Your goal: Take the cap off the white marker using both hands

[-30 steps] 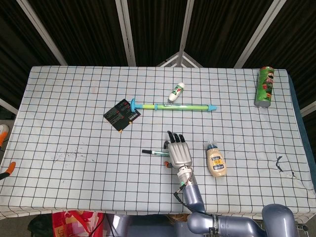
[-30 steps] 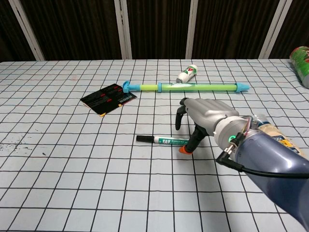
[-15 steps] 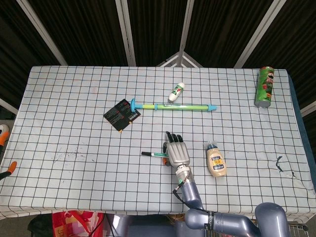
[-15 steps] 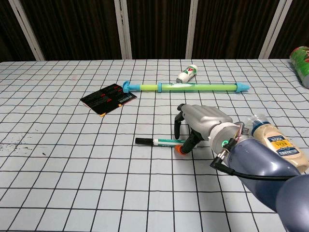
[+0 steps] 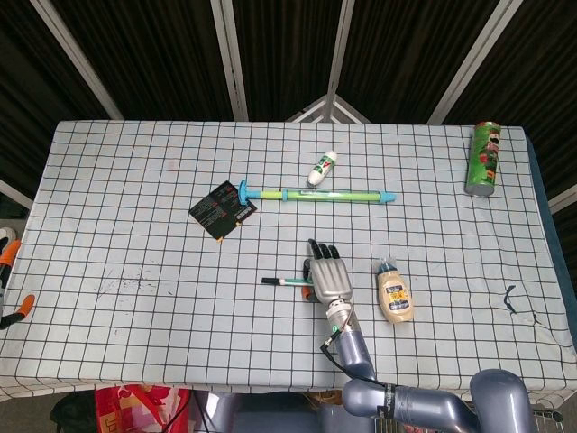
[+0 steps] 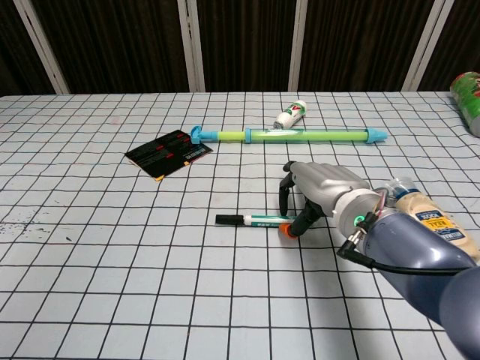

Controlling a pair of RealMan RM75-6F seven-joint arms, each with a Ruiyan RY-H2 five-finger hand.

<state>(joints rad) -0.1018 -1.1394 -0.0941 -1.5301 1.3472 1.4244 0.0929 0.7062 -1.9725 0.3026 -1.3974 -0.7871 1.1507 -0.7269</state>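
- The slim white marker with a black cap (image 6: 251, 220) lies flat on the checked tablecloth (image 6: 112, 285), toward the near edge, cap pointing left and clear, likely so the other hand can pull it
- The right hand (image 6: 322, 191) arches over its right end, fingers curled around the barrel; a firm grasp cannot be told
- The left hand is out of sight

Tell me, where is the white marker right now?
The white marker lies flat on the checked table, near the middle in the chest view, its right end under the right hand, with the mayonnaise bottle further right.
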